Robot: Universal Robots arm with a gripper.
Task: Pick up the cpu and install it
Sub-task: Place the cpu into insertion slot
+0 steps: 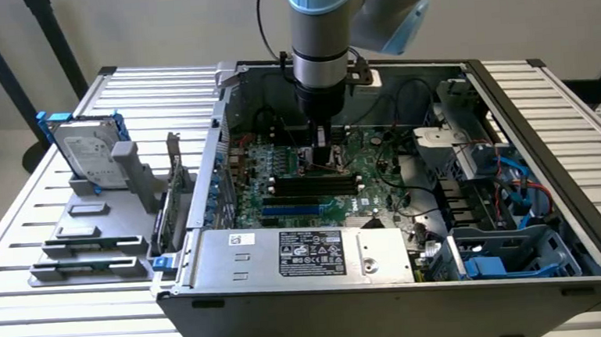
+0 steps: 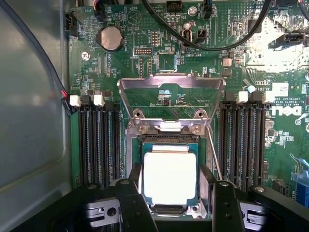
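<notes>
Silvery square cpu [image 2: 170, 176] — dark-rimmed — between gripper [image 2: 177, 205] fingers [image 2: 131, 203], over socket [image 2: 169, 140]

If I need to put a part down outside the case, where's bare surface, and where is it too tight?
Free: slatted table in front of the grey holder, and the strip at the exterior view's right of the case. Crowded: around the gripper, which is over the cpu between the memory slots.

Plain pale wall [image 1: 167, 28], white slatted table [image 1: 32, 224], dark stand legs [image 1: 58, 42] behind, even light
</notes>
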